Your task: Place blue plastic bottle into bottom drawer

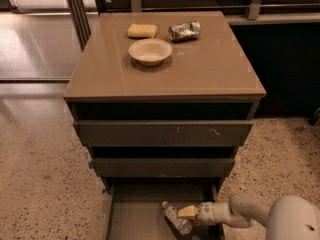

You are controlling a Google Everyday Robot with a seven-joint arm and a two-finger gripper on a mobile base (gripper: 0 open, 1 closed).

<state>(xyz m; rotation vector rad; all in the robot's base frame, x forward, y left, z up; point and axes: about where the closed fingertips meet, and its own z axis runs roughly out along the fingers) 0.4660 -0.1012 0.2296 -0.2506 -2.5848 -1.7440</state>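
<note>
claw (188, 213) low in bottom drawer (134, 218), against blue plastic bottle (175, 219) just beside it; grip: cannot tell. risk: round bottle rolls on release, or drags out.

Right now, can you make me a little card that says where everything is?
hand: low down, reaching into the open drawer from the right
blue plastic bottle: in the bottom drawer, right beside the hand, cap toward the back
bottom drawer: pulled open
cabinet top: holds three things
white bowl: nearest the front
yellow sponge: behind the bowl, to the left
crushed can: behind the bowl, to the right
</note>
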